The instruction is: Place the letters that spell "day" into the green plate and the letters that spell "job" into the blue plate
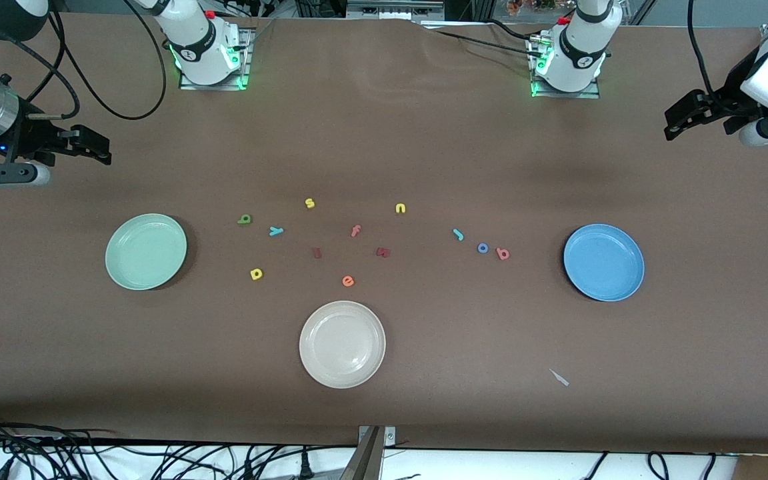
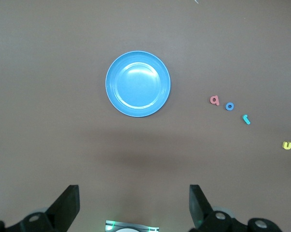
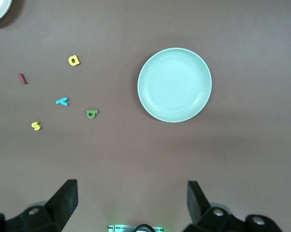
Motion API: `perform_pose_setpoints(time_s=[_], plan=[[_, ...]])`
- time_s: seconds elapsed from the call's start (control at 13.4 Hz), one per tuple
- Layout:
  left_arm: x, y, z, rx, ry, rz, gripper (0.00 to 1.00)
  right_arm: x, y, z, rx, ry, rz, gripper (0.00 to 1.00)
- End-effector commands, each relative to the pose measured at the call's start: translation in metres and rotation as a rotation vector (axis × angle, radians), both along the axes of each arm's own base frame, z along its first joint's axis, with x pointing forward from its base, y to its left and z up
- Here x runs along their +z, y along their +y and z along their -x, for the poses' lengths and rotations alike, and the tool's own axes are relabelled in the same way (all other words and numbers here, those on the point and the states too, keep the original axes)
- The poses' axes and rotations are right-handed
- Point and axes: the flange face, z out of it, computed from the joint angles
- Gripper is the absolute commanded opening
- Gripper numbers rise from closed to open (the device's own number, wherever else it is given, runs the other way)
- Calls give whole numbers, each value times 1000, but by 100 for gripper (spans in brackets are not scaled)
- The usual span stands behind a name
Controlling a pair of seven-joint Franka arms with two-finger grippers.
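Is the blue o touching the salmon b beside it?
Apart. The left wrist view shows a thin strip of brown table between the blue o and the salmon b; the front view shows the same gap.

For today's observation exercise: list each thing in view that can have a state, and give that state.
green plate: empty, upright.
blue plate: empty, upright.
cream-white plate: empty, upright.
yellow d, dark green a, teal y: loose on the table, not plated.
teal j, blue o, salmon-red b: loose on the table, not plated.
left gripper: open, empty, waiting.
right gripper: open, empty, waiting.
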Motion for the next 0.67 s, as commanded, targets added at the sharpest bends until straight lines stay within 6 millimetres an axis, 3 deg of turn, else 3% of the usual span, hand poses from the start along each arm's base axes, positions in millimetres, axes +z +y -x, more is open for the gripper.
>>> perform_pose_setpoints(time_s=[0.0,0.6], plan=[[6,-2,-1,3,7,12,100,2,-1,0,-5,-2,-12,100],[6,-2,-1,4,7,11,100,3,-5,-1,-10,-2,-12,100]])
